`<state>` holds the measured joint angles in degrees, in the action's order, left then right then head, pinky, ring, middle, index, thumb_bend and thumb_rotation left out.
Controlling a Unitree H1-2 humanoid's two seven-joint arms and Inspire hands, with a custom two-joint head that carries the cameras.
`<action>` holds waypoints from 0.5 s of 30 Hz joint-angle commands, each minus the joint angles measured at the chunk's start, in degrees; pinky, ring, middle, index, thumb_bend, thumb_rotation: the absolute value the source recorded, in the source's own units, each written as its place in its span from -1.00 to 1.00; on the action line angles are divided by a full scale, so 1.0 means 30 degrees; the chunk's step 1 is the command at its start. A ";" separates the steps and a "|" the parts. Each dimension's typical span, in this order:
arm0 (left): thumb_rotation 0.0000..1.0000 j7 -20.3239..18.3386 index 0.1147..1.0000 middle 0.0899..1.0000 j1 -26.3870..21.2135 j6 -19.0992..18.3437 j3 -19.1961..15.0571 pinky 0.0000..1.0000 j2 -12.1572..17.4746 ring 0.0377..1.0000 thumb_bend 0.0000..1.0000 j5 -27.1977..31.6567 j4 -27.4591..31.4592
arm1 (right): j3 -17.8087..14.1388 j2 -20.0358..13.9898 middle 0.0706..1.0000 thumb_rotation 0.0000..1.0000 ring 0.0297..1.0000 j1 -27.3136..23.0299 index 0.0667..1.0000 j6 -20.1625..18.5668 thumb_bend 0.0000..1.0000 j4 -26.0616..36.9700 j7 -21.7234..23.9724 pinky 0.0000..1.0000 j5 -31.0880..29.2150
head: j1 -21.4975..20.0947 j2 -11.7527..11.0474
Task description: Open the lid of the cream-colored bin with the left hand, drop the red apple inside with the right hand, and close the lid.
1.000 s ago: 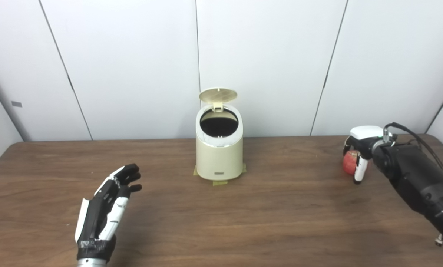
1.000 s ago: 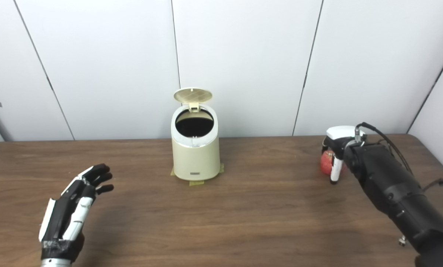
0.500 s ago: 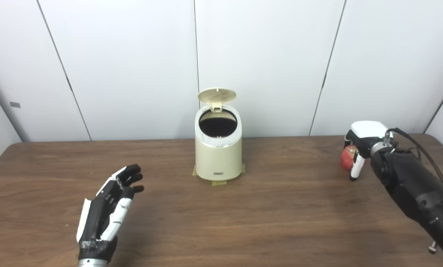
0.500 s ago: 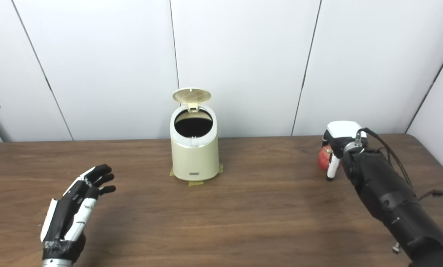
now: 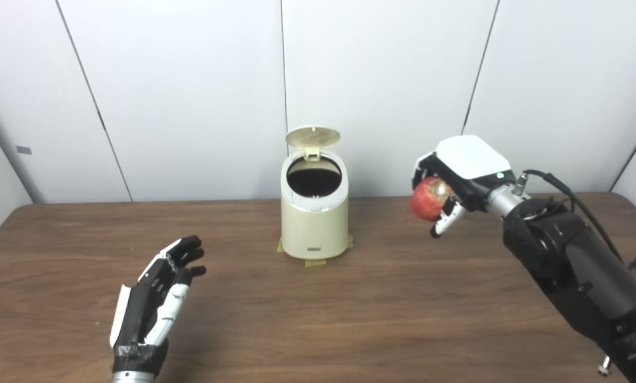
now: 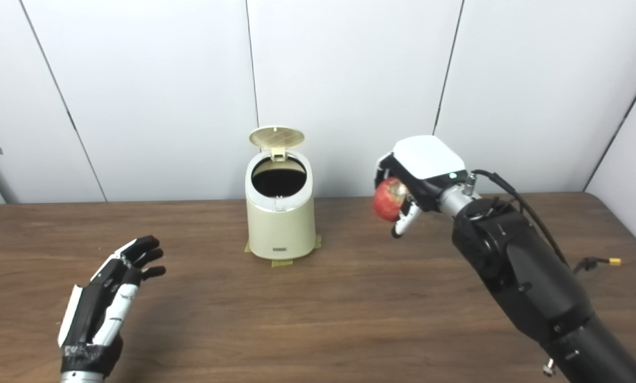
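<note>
Red apple (image 5: 428, 199) held off the desk (image 5: 381, 298), up at about rim height and well to the right of the cream-colored bin (image 5: 314, 223), not yet over the mouth. Right hand (image 5: 459, 178) wrapped around the fruit from above and behind, fingers (image 5: 445, 222) curled under and closed on it, white back plate uppermost. Lid (image 5: 313, 136) tipped up and back on its hinge, dark opening fully exposed; bin seated on strips of tape at its base. Left hand (image 5: 155, 298) low over the near left of the desk, well apart from the bin, fingers spread and holding nothing. Judged by look: firm, rounded, smooth-skinned and fairly light, so stiff enough for a solid squeeze but prone to rolling or slipping out of a shallow pinch; best taken around the widest part, with fingers on opposite sides and some support underneath, much as shown. Likely bruised rather than broken by a drop. Next, by estimate: carry leftward to above the opening, release close to the rim, then lid down with the left.
</note>
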<state>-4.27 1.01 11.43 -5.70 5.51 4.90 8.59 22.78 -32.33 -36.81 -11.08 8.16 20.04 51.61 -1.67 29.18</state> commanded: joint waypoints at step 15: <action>0.25 0.0188 0.52 0.64 -0.0647 0.0331 0.0039 0.48 -0.0186 0.62 0.12 0.0000 0.0480 | -0.0573 0.4291 0.02 -1.00 -0.15 -0.2708 -0.18 0.2129 0.03 0.1362 -0.0168 -0.24 0.1386 | 0.0171 -0.0140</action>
<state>-4.19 0.91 11.42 -5.67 4.84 4.80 8.58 22.68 -20.12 -42.18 -4.99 12.75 22.15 55.73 -1.14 28.74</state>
